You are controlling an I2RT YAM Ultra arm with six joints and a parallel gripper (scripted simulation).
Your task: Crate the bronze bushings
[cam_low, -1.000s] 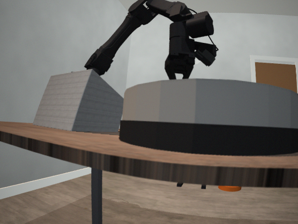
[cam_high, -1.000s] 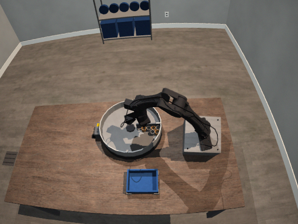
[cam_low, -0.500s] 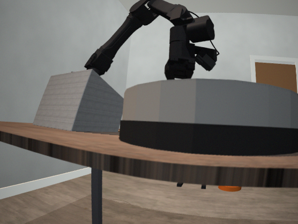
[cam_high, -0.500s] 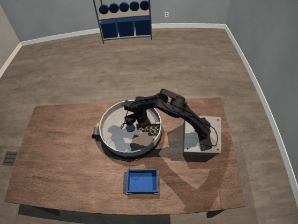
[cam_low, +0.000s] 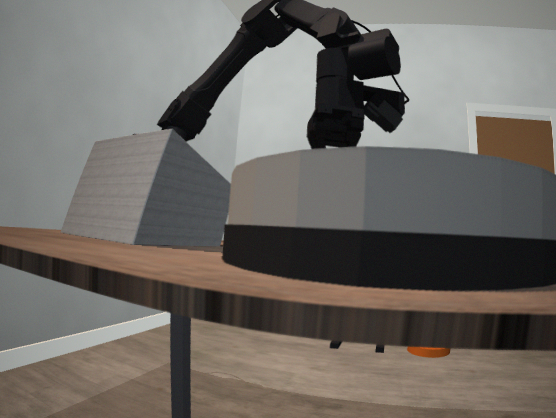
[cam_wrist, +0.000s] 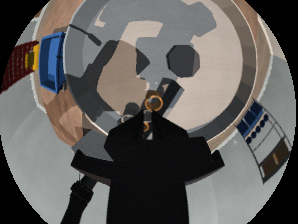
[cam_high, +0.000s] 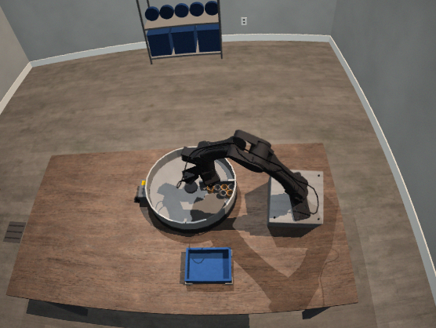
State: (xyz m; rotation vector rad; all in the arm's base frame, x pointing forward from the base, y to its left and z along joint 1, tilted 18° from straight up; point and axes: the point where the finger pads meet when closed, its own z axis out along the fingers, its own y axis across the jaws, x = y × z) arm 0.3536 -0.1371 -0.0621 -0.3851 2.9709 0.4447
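The grey-rimmed turntable (cam_high: 191,188) holds a cluster of bronze and steel bushings (cam_high: 221,189) by its right rim. My gripper (cam_high: 210,183) hangs low inside the turntable, right over the left end of that cluster. In the wrist view a bronze bushing (cam_wrist: 154,103) lies just at my fingertips, which stand a narrow gap apart and hold nothing. In the low side view the rim hides my fingertips (cam_low: 334,144). The blue crate (cam_high: 208,265) stands empty at the table's front and shows at the left of the wrist view (cam_wrist: 52,62).
A dark hub (cam_high: 190,187) sits at the turntable's middle. The arm's grey base block (cam_high: 296,204) stands right of the turntable. A small motor box (cam_high: 140,193) sticks out at the turntable's left. A shelf with blue bins (cam_high: 182,29) stands at the back wall.
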